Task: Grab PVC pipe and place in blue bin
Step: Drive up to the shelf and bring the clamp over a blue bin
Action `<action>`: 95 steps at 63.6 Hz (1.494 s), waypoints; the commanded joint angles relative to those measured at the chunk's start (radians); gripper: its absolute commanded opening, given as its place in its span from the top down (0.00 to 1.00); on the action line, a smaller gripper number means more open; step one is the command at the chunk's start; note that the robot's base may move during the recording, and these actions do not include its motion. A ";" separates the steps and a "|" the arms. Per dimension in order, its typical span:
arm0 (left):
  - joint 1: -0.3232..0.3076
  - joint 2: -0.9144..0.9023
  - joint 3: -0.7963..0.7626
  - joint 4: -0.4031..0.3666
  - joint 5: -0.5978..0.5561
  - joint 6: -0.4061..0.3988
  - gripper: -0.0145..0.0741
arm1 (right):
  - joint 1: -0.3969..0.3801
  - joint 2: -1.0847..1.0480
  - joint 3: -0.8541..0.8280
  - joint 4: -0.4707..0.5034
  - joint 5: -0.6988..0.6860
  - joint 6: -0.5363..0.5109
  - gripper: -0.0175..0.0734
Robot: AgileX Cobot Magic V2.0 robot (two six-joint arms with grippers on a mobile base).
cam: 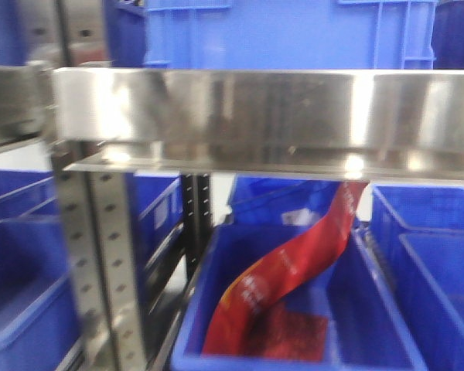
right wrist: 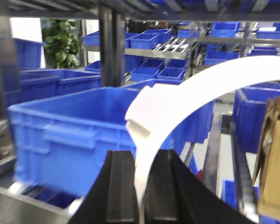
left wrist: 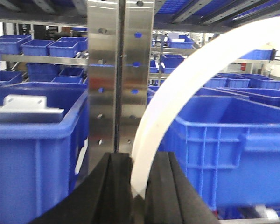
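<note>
Your left hand point(left wrist: 140, 189) and right hand point(right wrist: 140, 186) are squeezing the white PVC pipe point(left wrist: 165, 98); it is bending and may spring loose before the blue bin point(left wrist: 224, 140).

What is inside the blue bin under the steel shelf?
A red bag lies in the blue bin; its top end is hidden behind the steel shelf. A darker red item beneath it is partly covered.

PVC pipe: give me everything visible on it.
The PVC pipe is white, smooth, plastic-looking, bent in an arc. In the left wrist view its lower end is pinched in the left tool, rising up and right. The right tool clamps a similar arc with a stepped joint; same piece, cannot tell. Absent from front view.
</note>
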 commanded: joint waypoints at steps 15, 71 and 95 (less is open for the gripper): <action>-0.005 -0.001 -0.006 -0.002 -0.022 0.000 0.96 | 0.001 0.003 -0.002 -0.002 -0.024 -0.004 0.99; -0.005 -0.001 -0.006 -0.002 -0.022 0.000 0.96 | 0.001 0.003 -0.002 -0.002 -0.024 -0.004 0.99; -0.005 -0.001 -0.006 -0.002 -0.024 0.000 0.96 | 0.001 0.003 -0.002 -0.002 -0.024 -0.004 0.99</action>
